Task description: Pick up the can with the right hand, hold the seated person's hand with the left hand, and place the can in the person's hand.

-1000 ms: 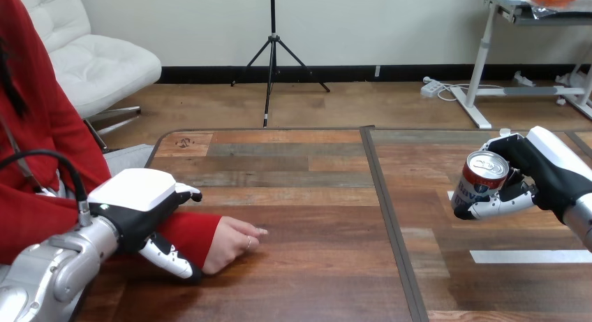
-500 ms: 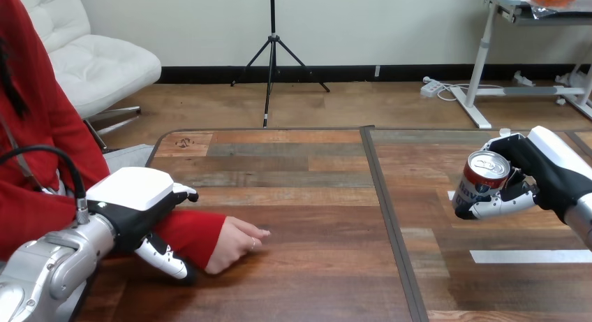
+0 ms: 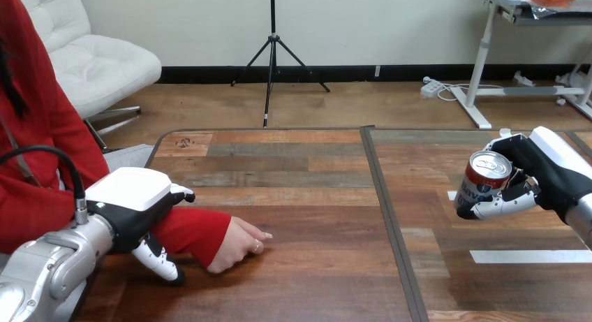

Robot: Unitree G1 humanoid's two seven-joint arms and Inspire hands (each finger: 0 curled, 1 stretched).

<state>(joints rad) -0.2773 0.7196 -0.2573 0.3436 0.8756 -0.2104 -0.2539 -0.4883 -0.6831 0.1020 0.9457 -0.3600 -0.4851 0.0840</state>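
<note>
Right now I count the first step as done. The robot's right hand (image 3: 536, 170) has its fingers and thumb wrapped round the red-and-silver drink can with the blue label (image 3: 486, 180). It holds the can nearly upright, top rim tipped slightly towards the camera. The can sits well to the right of the dark seam (image 3: 388, 217) that runs down the wooden plank table (image 3: 314, 196), and it looks to be off the surface, above and a little left of a white tape strip (image 3: 530, 255).

The second step looks mostly in place, as far as I can judge. Well to the left of the seam, the robot's left hand (image 3: 136, 207) straddles the person's forearm (image 3: 188, 230) in its red sleeve, just behind the cuff. Its fingers curl over the far side and its thumb comes down on the near side, the tip close to the tabletop. I read that as a clasp on the forearm rather than on the hand itself.

The person's hand (image 3: 236, 244) lies on the table between the left hand and the seam. It is turned palm-down and loosely curled, fingertips pointing towards the seam.

What remains is the handover. The can has to cross the seam to the person's side. As I see it, the person's hand would also need to turn or open before a can could sit in it. With can and palm well apart, I'd put the task at roughly the halfway mark.
</note>
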